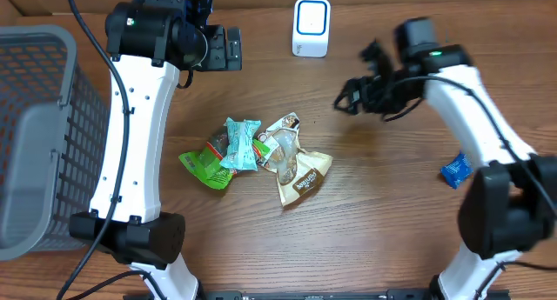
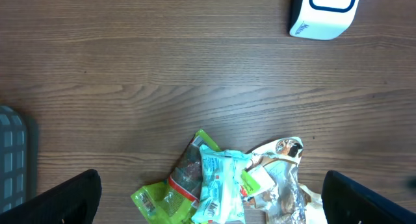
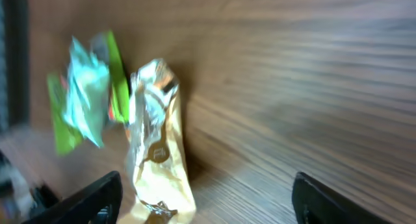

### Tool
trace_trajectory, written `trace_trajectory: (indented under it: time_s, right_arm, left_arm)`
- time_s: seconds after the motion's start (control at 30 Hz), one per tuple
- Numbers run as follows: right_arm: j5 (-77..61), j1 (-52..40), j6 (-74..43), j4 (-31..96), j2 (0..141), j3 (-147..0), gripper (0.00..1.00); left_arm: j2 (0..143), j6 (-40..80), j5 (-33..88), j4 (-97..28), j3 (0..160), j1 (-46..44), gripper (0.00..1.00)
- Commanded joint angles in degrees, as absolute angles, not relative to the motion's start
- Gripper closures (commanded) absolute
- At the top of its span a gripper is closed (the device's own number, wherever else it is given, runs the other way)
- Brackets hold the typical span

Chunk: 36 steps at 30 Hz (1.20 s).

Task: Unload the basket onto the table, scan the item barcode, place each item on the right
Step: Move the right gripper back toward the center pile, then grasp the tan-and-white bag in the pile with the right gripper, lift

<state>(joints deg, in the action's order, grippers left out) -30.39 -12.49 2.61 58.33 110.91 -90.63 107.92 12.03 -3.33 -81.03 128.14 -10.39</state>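
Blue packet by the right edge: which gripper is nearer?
Right. The right gripper hangs left of and beyond the blue packet; the left gripper is far across the table, past the white scanner.

Basket [image 1: 35, 135] at worktop's left edge: cut off by overhead frame. Scanner [image 2: 323, 14]: top cropped in left wrist view. Snack packets [image 3: 156, 152]: smeared by blur in right wrist view, print unreadable. Blue packet [image 1: 455, 170] near worktop's right edge: label too small.
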Motion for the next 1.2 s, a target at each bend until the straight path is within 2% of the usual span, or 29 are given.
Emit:
trace_trajectory:
  time_s: [0.0,0.2,0.47,0.8,0.87,0.9,0.97,1.03,1.17]
  right_arm:
    - [-29.65,-16.82,8.12,58.43,115.44,-90.78,0.12]
    - [-29.69,-23.55,12.29,58.04,121.67,-90.76,0.05]
    - [-38.44,-25.34,15.11,57.25,123.48,-90.76,0.02]
    - [-38.96,-26.55,14.57,54.78,123.52,-83.90,0.04]
    - [-38.96,-26.68,13.17,52.77,123.52,-81.69,0.13]
    - [-39.11,-26.65,12.86,52.49,123.52,-81.21,0.21]
    - [-39.13,-26.65,12.36,52.53,123.52,-81.03,0.55]
    - [-39.18,-26.63,11.99,52.47,123.52,-81.06,0.75]
    - [-39.13,-26.61,11.99,52.58,123.50,-81.08,0.96]
  left_arm:
    - [108.66,12.01,-4.03,-80.97,128.35,-10.15,0.00]
    - [108.64,12.01,-4.03,-80.97,128.35,-10.15,0.00]
    - [108.64,12.01,-4.01,-80.97,128.35,-10.15,0.00]
    - [108.64,12.01,-4.03,-80.97,128.35,-10.15,0.00]
    - [108.66,12.01,-4.03,-80.97,128.35,-10.15,0.00]
    - [108.66,12.01,-4.01,-80.97,128.35,-10.15,0.00]
    - [108.66,12.01,-4.03,-80.97,128.35,-10.15,0.00]
    - [108.66,11.99,-4.01,-80.97,128.35,-10.15,0.00]
    - [108.66,12.01,-4.01,-80.97,128.35,-10.15,0.00]
